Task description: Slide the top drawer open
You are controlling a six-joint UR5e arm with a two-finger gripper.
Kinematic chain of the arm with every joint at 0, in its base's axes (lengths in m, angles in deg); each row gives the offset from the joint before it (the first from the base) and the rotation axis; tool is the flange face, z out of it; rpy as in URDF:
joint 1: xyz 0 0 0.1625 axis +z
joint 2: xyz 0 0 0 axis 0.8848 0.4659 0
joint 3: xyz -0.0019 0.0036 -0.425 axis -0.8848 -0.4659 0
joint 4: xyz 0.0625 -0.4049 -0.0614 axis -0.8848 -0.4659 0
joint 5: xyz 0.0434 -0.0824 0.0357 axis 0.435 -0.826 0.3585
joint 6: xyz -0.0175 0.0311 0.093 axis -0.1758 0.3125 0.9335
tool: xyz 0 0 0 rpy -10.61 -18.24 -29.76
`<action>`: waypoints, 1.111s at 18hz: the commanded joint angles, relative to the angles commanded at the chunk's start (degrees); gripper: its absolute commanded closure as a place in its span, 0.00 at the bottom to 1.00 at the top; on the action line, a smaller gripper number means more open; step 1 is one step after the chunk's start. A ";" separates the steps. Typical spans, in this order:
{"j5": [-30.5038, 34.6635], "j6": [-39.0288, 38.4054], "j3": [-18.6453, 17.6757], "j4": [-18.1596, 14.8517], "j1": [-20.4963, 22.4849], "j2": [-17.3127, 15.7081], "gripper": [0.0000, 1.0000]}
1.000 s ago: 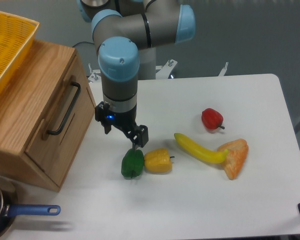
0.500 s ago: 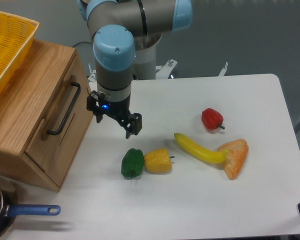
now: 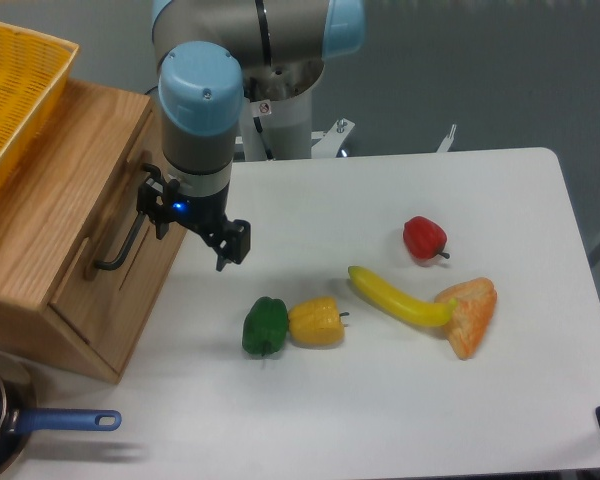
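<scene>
The top drawer [image 3: 85, 205] is the upper light-oak front of the wooden chest at the left, and it sits flush and closed. Its black bar handle [image 3: 120, 250] runs along the front. My gripper [image 3: 190, 245] hangs just right of the handle's upper end, right beside it, and hides that end. Its jaws stand apart with nothing between them. One fingertip [image 3: 225, 262] points down over the white table. I cannot tell whether the other finger touches the handle.
A yellow mesh basket [image 3: 15, 90] sits on top of the chest. A green pepper [image 3: 265, 325] and a yellow pepper [image 3: 315, 322] lie below the gripper. A banana [image 3: 395, 295], an orange slice [image 3: 470, 312] and a red pepper [image 3: 423, 238] lie to the right. A blue-handled pan [image 3: 50, 422] is at front left.
My gripper has moved up and to the left, away from the green pepper and towards the drawer handle. The vegetables and the drawer have not moved.
</scene>
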 joint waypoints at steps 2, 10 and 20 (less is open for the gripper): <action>-0.35 0.00 0.00 -0.17 -0.35 -0.27 0.00; -1.50 -0.18 -0.26 -0.44 -2.11 -0.97 0.00; -1.14 -0.26 -0.79 -0.53 -2.37 -0.62 0.00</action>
